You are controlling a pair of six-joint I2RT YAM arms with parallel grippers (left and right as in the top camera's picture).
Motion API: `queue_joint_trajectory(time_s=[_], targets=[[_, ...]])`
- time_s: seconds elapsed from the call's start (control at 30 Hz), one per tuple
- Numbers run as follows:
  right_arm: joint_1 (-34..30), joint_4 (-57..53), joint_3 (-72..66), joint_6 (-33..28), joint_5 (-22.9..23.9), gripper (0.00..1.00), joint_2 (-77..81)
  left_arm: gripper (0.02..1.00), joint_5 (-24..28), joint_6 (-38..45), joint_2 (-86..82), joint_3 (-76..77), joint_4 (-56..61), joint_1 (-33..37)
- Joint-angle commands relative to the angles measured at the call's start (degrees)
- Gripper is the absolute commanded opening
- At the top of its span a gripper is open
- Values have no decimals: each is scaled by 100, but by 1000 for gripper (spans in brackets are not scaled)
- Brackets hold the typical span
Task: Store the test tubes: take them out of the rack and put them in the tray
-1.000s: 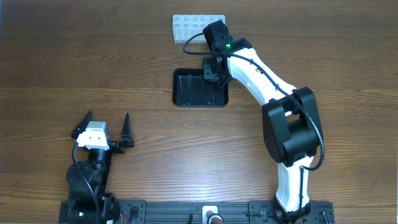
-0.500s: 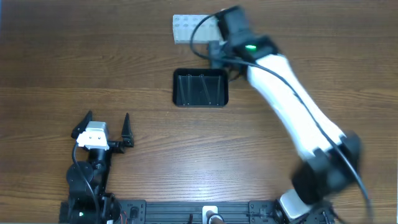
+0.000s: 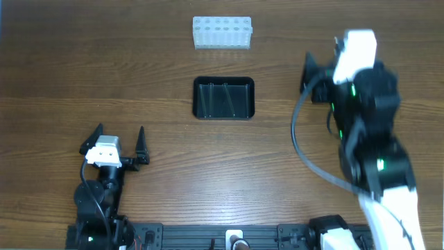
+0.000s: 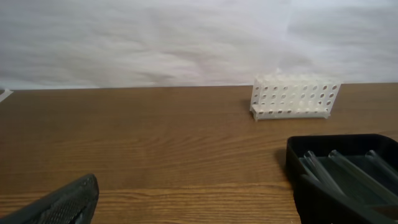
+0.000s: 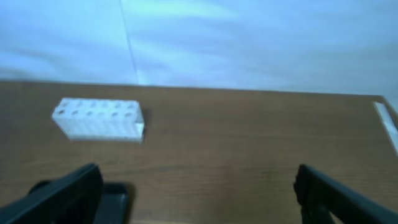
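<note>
Looks close to finished, perhaps finished outright; finds at far left the left hand point(image 3: 119, 130) parked low over the counter point(image 3: 55, 76), spread wide and gripping nothing, well apart from the work; finds in the middle the black tray point(image 3: 196, 98) with several clear test tubes point(image 3: 223, 97) lying front to back on its floor, side by side, and just beyond it, apart and not touching, the white rack point(image 3: 222, 32) with no tube seen standing above its top; cannot rule out a clear tube hidden down a hole, so counts a last check of the rack as the only likely remainder; finds at the right the right hand point(image 5: 196, 180) held high, off to the side of tray and rack, jaws wide apart, holding nothing. Reads the materials thus, again from the left: dark, matte, tapering fingers point(image 4: 62, 202) on the left hand; brown wood grain on the counter, smooth with a faint sheen; a shallow rectangular tray with rounded corners and upright walls, probably moulded plastic; slim, transparent, cylindrical tubes, likely slick and prone to roll, kept in by those walls; a blocky white rack pierced by rows of round holes on top and side; the same dark, blunt look on the right hand.
</note>
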Motion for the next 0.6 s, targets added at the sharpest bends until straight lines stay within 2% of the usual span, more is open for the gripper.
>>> queue_joint_trajectory(time_s=[0.03, 0.2, 0.6], targets=[[-243, 625, -1246, -249, 48, 993, -1209, 998, 55, -79, -46, -28, -20, 31], [-461, 1283, -2531, -31, 39, 993, -2339, 1000, 55, -79, -46, -28, -20, 28], [-542, 2780, -5060, -52, 92, 993, -4301, 998, 55, -79, -46, -28, -22, 31]])
